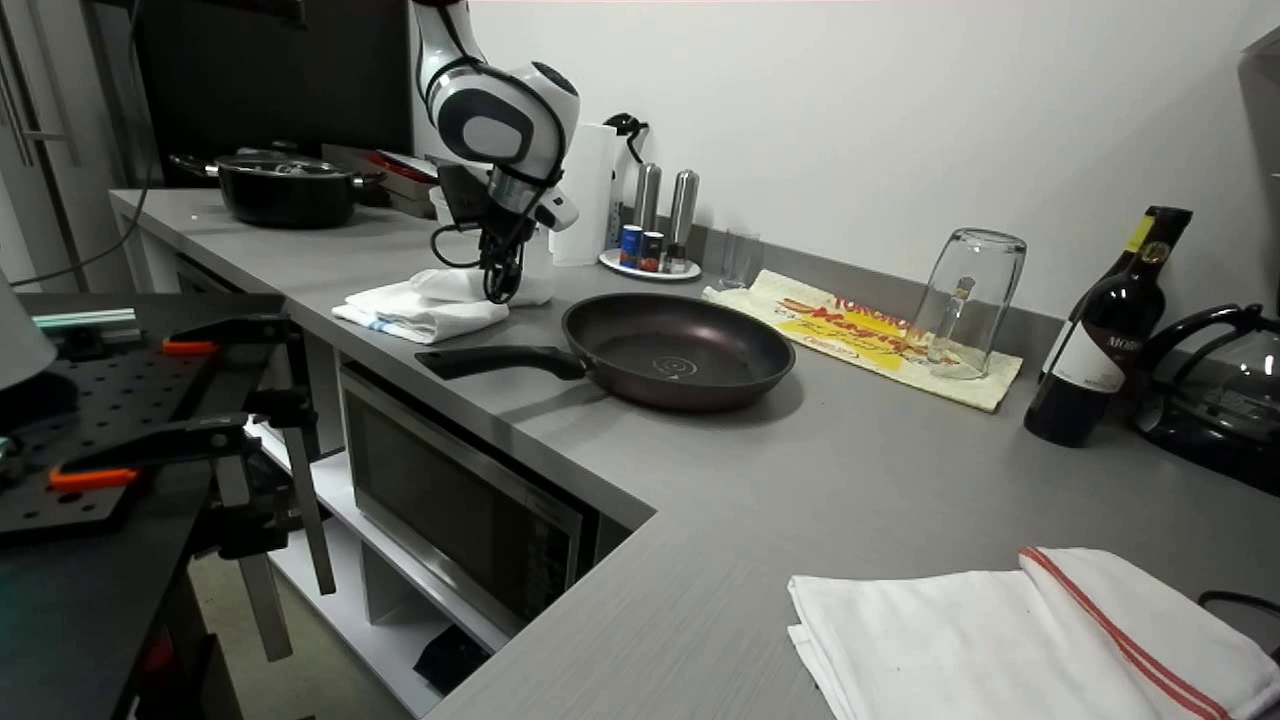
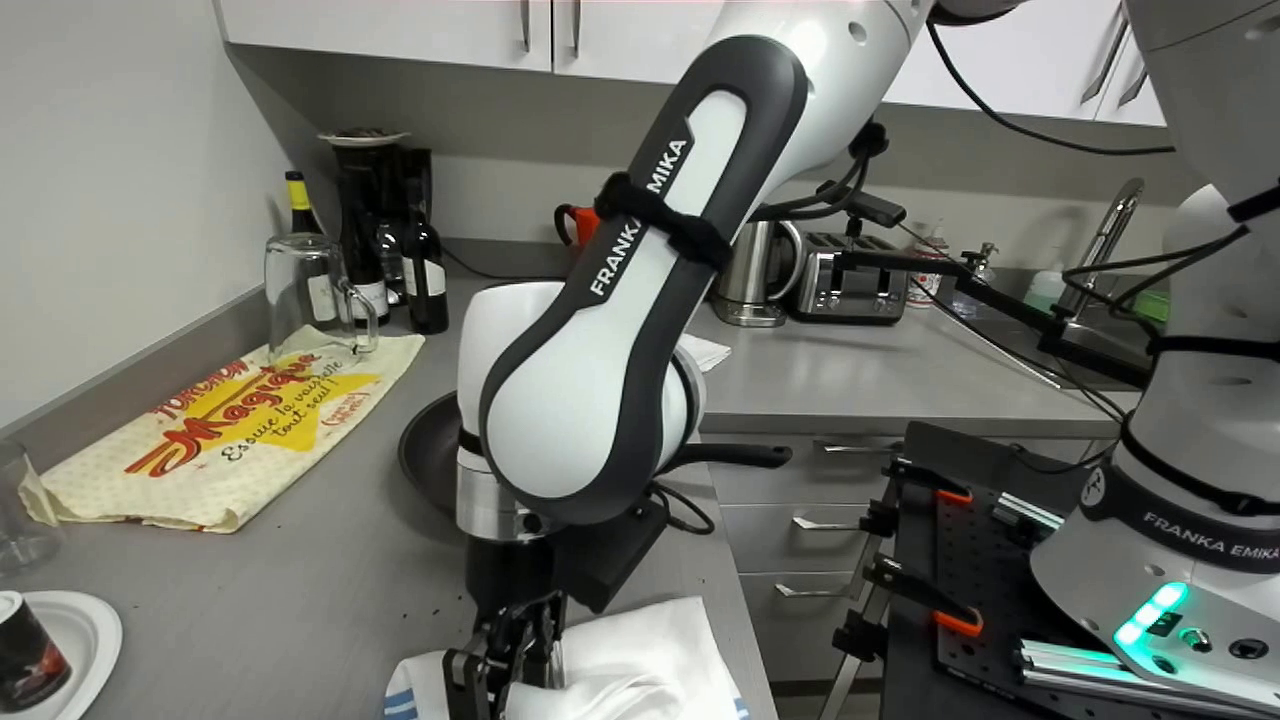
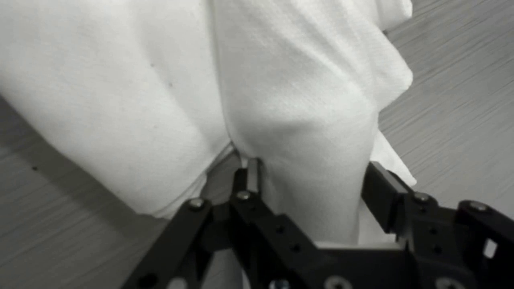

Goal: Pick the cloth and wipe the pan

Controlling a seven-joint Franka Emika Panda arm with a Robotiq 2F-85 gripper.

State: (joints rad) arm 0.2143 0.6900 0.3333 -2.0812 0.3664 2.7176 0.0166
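Gripper spread apart, astride a fold of white cloth!
A shallow pinch could let it slip before the pan.

In an exterior view, the cream cloth with red-and-yellow print, left, read “TORCHON Magique”, “Essuie la vaisselle tout seul!”; the white-and-black robot arm, “FRANKA” and “MIKA”; its white base, right, “FRANKA EMIKA”. The dark glass wine bottle showed “MOR”, the rest unclear.
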